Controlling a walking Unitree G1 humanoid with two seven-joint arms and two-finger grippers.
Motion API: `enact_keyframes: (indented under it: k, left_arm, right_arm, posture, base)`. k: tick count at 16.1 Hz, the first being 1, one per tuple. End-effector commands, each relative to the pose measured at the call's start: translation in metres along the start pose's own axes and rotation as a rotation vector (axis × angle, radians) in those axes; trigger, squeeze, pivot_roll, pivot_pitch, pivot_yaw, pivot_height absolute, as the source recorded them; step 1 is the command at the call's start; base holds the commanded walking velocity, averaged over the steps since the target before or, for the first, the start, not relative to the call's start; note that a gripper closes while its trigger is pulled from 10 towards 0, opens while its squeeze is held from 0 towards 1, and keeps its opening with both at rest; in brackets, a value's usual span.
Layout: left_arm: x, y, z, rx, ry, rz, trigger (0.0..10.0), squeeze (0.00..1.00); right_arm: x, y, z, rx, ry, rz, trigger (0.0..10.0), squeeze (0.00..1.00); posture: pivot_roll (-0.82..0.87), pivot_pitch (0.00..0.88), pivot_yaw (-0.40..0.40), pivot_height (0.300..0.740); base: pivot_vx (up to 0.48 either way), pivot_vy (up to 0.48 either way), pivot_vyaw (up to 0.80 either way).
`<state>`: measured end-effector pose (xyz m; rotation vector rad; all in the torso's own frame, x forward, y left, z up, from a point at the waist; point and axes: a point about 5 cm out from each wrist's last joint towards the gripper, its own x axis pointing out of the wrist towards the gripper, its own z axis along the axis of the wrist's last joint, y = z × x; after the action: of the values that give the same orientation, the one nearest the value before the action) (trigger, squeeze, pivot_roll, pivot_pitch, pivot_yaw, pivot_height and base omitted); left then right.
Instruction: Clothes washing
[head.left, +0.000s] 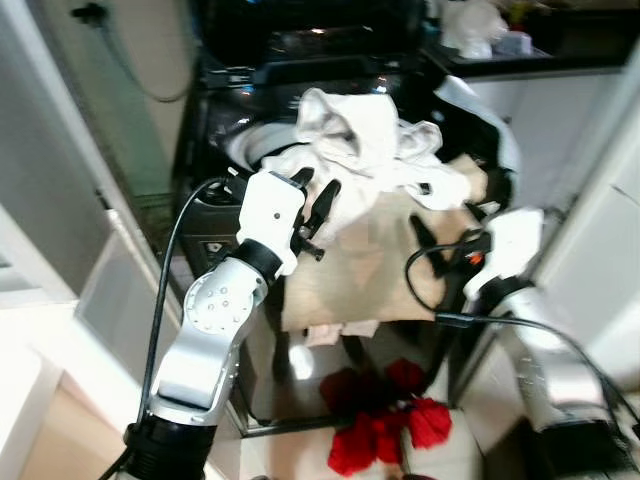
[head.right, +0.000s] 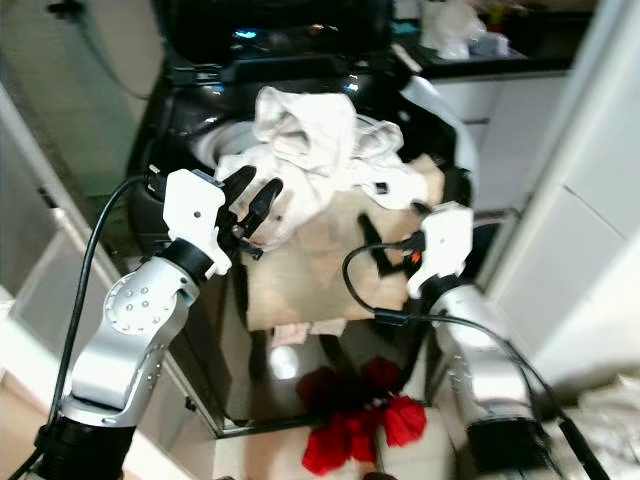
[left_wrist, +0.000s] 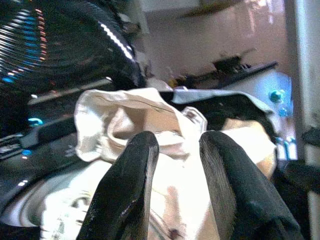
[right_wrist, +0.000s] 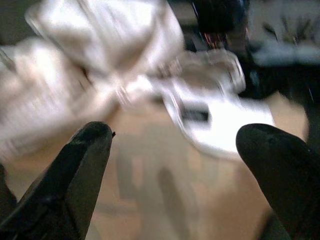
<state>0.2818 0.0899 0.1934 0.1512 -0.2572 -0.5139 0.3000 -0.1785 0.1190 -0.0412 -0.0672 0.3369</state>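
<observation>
A heap of white clothes (head.left: 360, 140) sits on the top opening of a black washing machine (head.left: 212, 215). A beige cloth (head.left: 370, 265) hangs from the heap down the machine's front. My left gripper (head.left: 315, 192) is at the left edge of the heap. Its fingers (left_wrist: 125, 185) stand a little apart and hold nothing, with the white clothes (left_wrist: 145, 115) just beyond the tips. My right gripper (head.left: 445, 245) is open wide in front of the beige cloth (right_wrist: 165, 175), below the right side of the heap. The right wrist view is blurred.
Red cloth (head.left: 385, 415) lies on the floor at the foot of the machine, between my arms. A white cabinet (head.left: 600, 200) stands close on the right. A dark counter (head.left: 520, 50) with small items is behind. A pale wall (head.left: 60, 200) borders the left.
</observation>
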Motion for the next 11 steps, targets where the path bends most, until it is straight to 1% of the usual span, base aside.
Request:
enact_keyframes:
  k: [1, 2, 3, 4, 5, 6, 8, 9, 10, 11]
  left_arm:
    - [-0.004, 0.003, -0.013, 0.006, 0.088, 0.0, 10.0, 0.0]
    - [-0.005, 0.004, -0.017, -0.001, 0.113, 0.002, 10.0, 0.0]
    - [-0.008, 0.005, -0.022, 0.013, 0.143, 0.009, 10.0, 0.0]
    - [-0.01, 0.006, -0.023, 0.016, 0.146, 0.013, 10.0, 0.0]
    - [-0.011, 0.008, -0.019, 0.008, 0.133, 0.024, 10.0, 0.0]
    - [-0.01, 0.008, -0.014, 0.005, 0.119, 0.035, 10.0, 0.0]
    - [-0.011, 0.009, -0.01, 0.01, 0.104, 0.058, 10.0, 0.0]
    - [-0.014, 0.01, -0.01, 0.008, 0.107, 0.068, 10.0, 0.0]
    - [-0.015, 0.01, -0.01, 0.008, 0.107, 0.072, 10.0, 0.0]
    - [-0.016, 0.01, -0.011, 0.007, 0.109, 0.076, 10.0, 0.0]
  right_arm:
    - [0.013, 0.0, -0.002, -0.005, 0.009, 0.005, 10.0, 0.0]
    - [0.017, 0.0, -0.004, -0.009, 0.022, 0.001, 10.0, 0.0]
    - [0.028, 0.002, -0.006, -0.021, 0.033, 0.017, 10.0, 0.0]
    - [0.035, 0.004, -0.005, -0.029, 0.033, 0.014, 10.0, 0.0]
    - [0.054, 0.01, -0.001, -0.037, 0.034, 0.031, 10.0, 0.0]
    - [0.068, 0.015, 0.005, -0.051, 0.029, 0.045, 10.0, 0.0]
    - [0.089, 0.024, 0.025, -0.087, -0.016, 0.075, 10.0, 0.0]
    - [0.099, 0.025, 0.038, -0.102, -0.043, 0.072, 10.0, 0.0]
    - [0.103, 0.024, 0.044, -0.109, -0.053, 0.065, 10.0, 0.0]
    - [0.11, 0.024, 0.053, -0.127, -0.066, 0.054, 10.0, 0.0]
  posture:
    - [-0.08, 0.0, 0.067, 0.74]
    - [-0.07, 0.0, 0.063, 0.74]
    - [-0.07, 0.0, 0.061, 0.74]
    - [-0.04, 0.0, 0.048, 0.74]
    - [-0.03, 0.0, 0.036, 0.74]
    - [-0.01, 0.0, 0.029, 0.74]
    - [0.03, 0.0, -0.002, 0.74]
    - [0.04, 0.0, -0.012, 0.74]
    - [0.05, 0.0, -0.018, 0.74]
    - [0.05, 0.0, -0.025, 0.74]
  base:
    - [0.0, 0.0, 0.0]
    - [0.0, 0.0, 0.0]
    - [0.0, 0.0, 0.0]
    - [0.0, 0.0, 0.0]
    - [0.0, 0.0, 0.0]
    - [0.0, 0.0, 0.0]
    - [0.0, 0.0, 0.0]
    - [0.0, 0.0, 0.0]
    - [0.0, 0.0, 0.0]
    - [0.0, 0.0, 0.0]
